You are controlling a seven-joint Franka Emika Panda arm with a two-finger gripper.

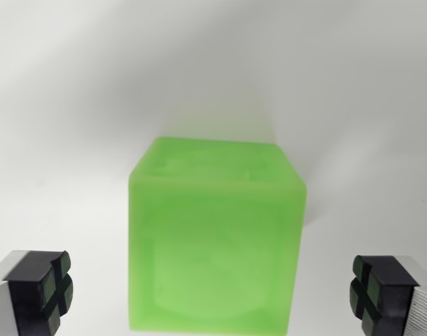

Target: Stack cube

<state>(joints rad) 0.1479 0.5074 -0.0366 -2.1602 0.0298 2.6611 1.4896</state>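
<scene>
Green cube [215, 241] between spread end effector [212, 294] fingers; untouched

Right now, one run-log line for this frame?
task: stack cube | tool: open, pads either side of green cube, not touching | cube: upright on white surface | second cube: not in view

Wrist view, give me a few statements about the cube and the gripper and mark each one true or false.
1. The green cube sits between the two fingers. True.
2. The gripper is shut on the cube. False: it is open, with a gap showing on each side of the cube.
3. A second cube sits on top of the green one. False: nothing rests on it.
4. The cube stands on a plain white surface. True.
5. The cube is red and opaque. False: it is green and looks translucent.
</scene>
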